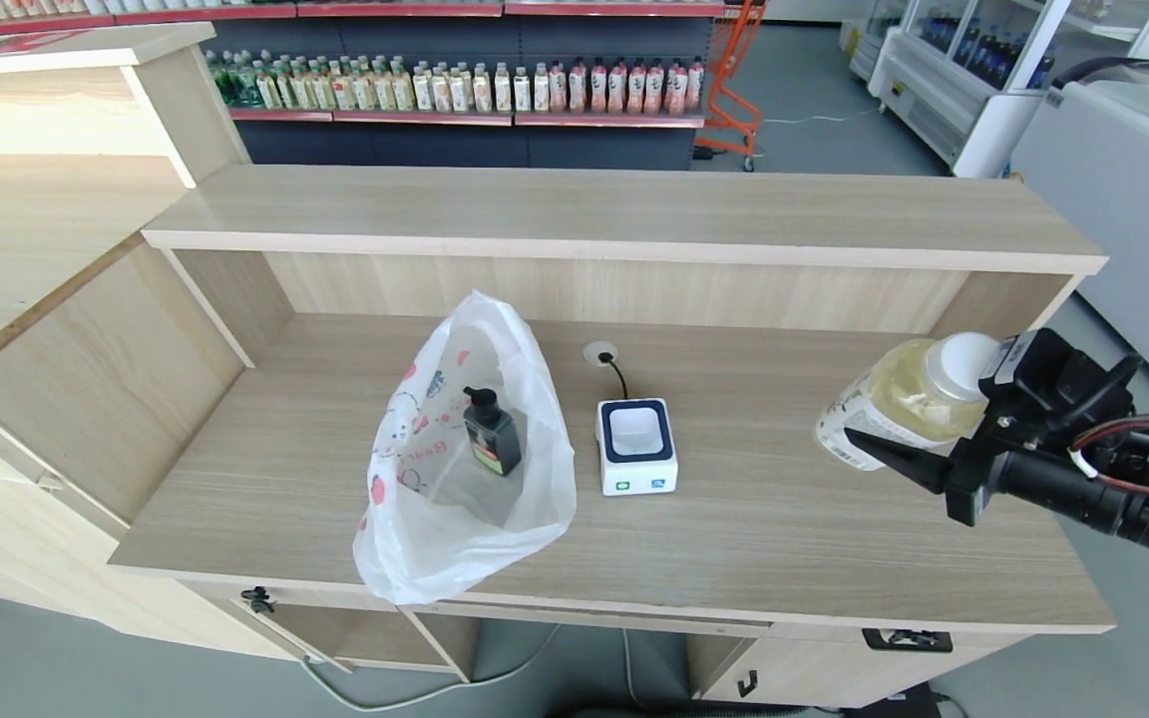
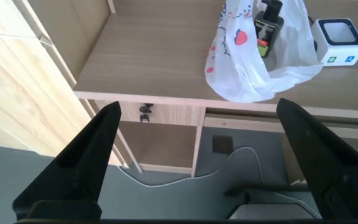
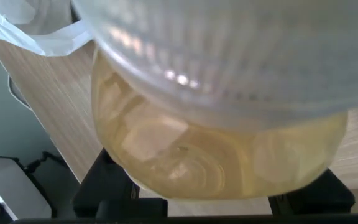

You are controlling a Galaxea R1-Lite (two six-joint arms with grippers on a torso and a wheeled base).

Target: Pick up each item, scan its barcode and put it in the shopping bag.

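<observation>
The bottle [image 1: 899, 404] is in the air well to the right of the scanner [image 1: 636, 446], clear of the counter [image 1: 784, 519]. It lies close to level. Its long axis runs toward the scanner, with the base tipped slightly down at that end and the white cap [image 1: 963, 364] at the far end, against the wrist. It is clear, rounded plastic holding a pale yellow liquid with soft lumps, and a printed label wraps the base end. From the right wrist camera the cap [image 3: 229, 56] is ribbed round its edge and the bottle [image 3: 216, 143] bulges below it.

The right gripper [image 1: 909, 439] is clamped on the bottle. One pointed black finger runs along the bottle's near side. The other is hidden behind it, so it is probably pressing the far side.

The scanner is a small white box with rounded corners and a dark-framed window on top. A black cable [image 1: 618, 377] runs from its back.

Just left of the scanner the shopping bag [image 1: 465, 479] stands open. It is thin, crinkled, see-through white film with red prints. A dark, square-shouldered pump bottle [image 1: 491, 431] stands upright inside it.

The left gripper [image 2: 199, 106] hangs off the counter's front edge, beyond the bag from the scanner and higher than it. Its two black wedge-shaped fingers are spread wide with nothing between them.

The counter is pale wood-grain laminate.
</observation>
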